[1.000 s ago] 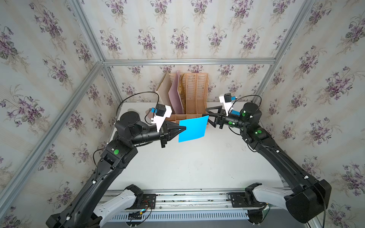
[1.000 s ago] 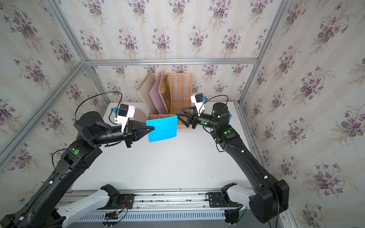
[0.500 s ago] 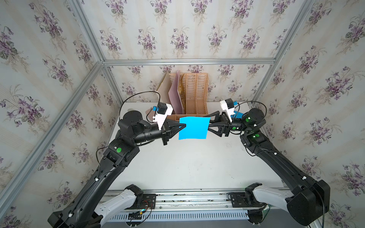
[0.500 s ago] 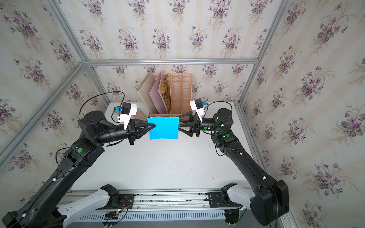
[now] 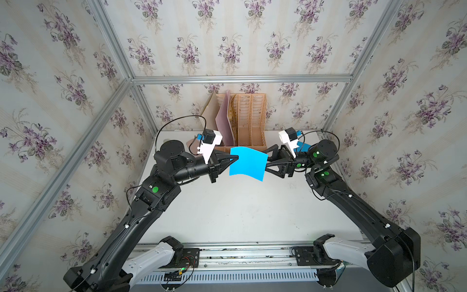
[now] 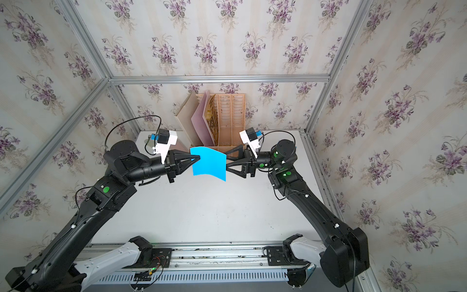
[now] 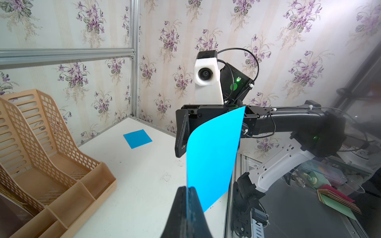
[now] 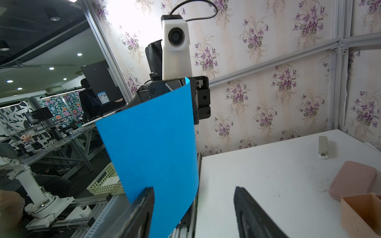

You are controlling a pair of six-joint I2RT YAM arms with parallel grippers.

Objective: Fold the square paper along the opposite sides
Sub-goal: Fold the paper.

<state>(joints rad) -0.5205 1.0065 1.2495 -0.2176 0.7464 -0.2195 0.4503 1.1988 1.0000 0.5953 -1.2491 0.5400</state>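
We see the blue square paper held upright in the air above the bench. Our left fingers are clamped on one edge; our right fingers stand apart around the opposite edge, not gripping.

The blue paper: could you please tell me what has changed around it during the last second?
The right gripper swung forward from the far corner of the blue paper to its free edge, open jaws now astride it. The left gripper stayed shut on the opposite edge.
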